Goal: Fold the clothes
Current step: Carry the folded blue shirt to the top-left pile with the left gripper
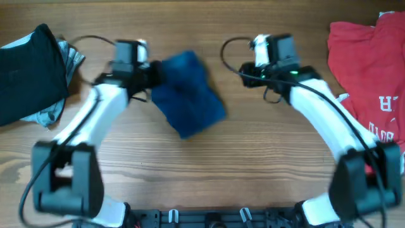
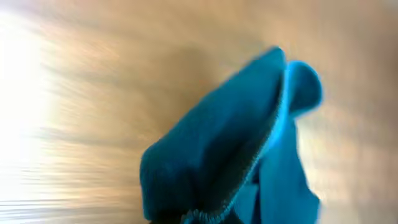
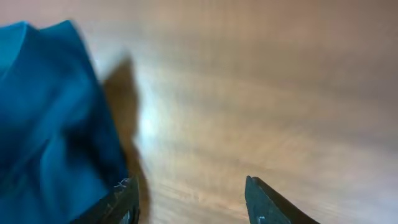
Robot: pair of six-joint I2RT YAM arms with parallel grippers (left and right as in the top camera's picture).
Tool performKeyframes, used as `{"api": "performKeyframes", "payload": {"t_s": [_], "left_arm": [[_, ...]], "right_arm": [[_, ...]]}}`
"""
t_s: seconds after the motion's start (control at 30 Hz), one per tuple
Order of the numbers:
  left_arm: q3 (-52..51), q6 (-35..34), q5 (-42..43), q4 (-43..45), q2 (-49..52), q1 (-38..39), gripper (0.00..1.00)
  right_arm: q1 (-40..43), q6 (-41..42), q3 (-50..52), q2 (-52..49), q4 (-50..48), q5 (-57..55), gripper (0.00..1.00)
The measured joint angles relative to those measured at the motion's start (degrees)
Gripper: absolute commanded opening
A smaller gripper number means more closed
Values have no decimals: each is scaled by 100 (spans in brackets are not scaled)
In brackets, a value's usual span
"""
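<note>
- Across the middle of the wooden table (image 1: 209, 171), I am working in the bare space, while the other garments are lying out at the two ends, clear of the work.
- The blue shirt (image 1: 190, 98) is held up off the table, bunched in a thick wad at the centre. I judge it is there because I am carrying it to the pile at the left, and it is looking lumpy and only partly folded.
- The red shirt (image 1: 364, 63) is lying spread at the far right edge, well apart from the blue one, seemingly waiting its turn.
- The black garment (image 1: 28, 73) is sitting at the left end on top of a grey one (image 1: 71, 60), likewise out of the way.
- My left gripper (image 1: 150, 75) is pinching shut on the left edge of the blue shirt. The cloth is gathering at it in the left wrist view, though blur is hiding the fingers themselves.
- My right gripper (image 3: 193, 208) is standing open and holding nothing, with bare wood showing between its fingers (image 3: 267, 202). The blue cloth is hanging just beside one finger, and I cannot tell whether it is touching.
</note>
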State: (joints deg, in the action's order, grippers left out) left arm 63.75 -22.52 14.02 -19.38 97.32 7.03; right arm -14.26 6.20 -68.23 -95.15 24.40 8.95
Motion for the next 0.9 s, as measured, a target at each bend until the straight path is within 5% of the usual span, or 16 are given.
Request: {"api": "performKeyframes", "payload": {"t_s": [0.2, 0.4, 0.77, 0.9], "left_arm": [[15, 896, -1156, 452, -498, -1543, 4], [28, 1071, -1484, 2026, -503, -3036, 4], [291, 1189, -1156, 2905, -503, -3910, 4], [293, 955, -461, 3012, -503, -3936, 4]], "right_arm": [[120, 35, -131, 623, 15, 0, 54], [118, 197, -131, 623, -20, 0, 54], [120, 407, -131, 623, -125, -162, 53], [118, 501, -131, 623, -125, -201, 53]]}}
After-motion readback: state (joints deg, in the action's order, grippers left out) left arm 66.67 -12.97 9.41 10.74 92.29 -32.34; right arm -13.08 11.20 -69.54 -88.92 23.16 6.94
